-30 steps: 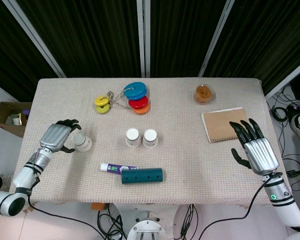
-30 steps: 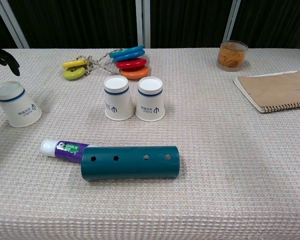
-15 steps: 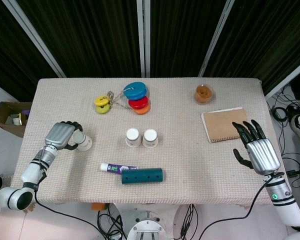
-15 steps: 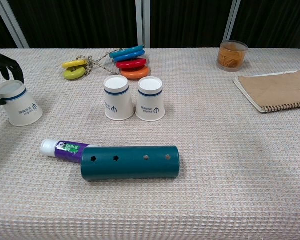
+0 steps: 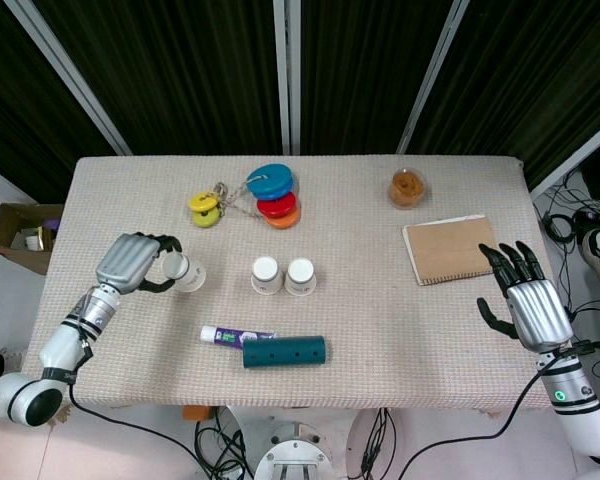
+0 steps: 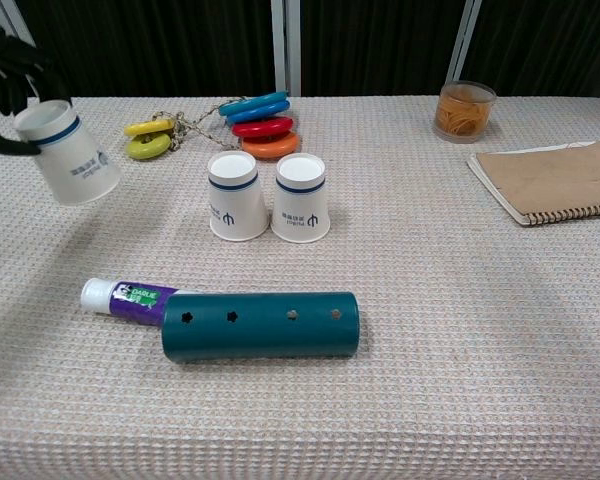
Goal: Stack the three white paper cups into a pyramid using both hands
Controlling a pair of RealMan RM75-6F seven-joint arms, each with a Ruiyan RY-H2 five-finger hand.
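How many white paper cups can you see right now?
3. Two stand upside down side by side mid-table, the left cup and the right cup. The third cup is tilted, lifted in the left hand. None looks hidden.

Three white paper cups (image 6: pixel 239 196), six coloured discs (image 6: pixel 262 126), one teal tube (image 6: pixel 261 325), one toothpaste (image 6: pixel 125 295), one notebook (image 6: pixel 557 181), one jar (image 6: pixel 464 111).
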